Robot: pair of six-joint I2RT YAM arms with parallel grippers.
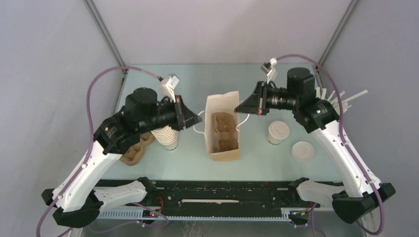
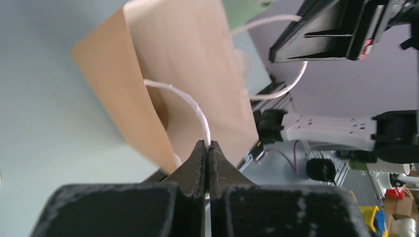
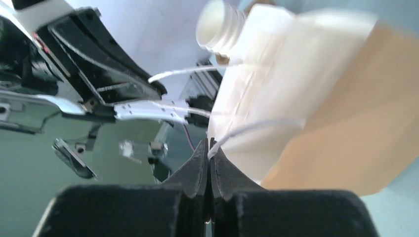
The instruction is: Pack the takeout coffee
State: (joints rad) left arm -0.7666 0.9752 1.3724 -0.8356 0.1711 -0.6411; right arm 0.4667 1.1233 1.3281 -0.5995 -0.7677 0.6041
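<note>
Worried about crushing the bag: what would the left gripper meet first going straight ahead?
Probably the open brown paper bag, its wall just beyond the white cord handle the left gripper pinches; depth unclear.

Top camera looks down; 2 wrist cameras closely share the bag (image 2: 197, 64).

top view: brown carrier (image 1: 132, 154) at 9 o'clock of paper bag (image 1: 225, 155), half hidden under left arm (image 1: 143, 116) | cup stack (image 1: 166, 134) top hidden by same arm | takeout coffee (image 1: 278, 132) print too small to read | right wrist: bag blurred
</note>
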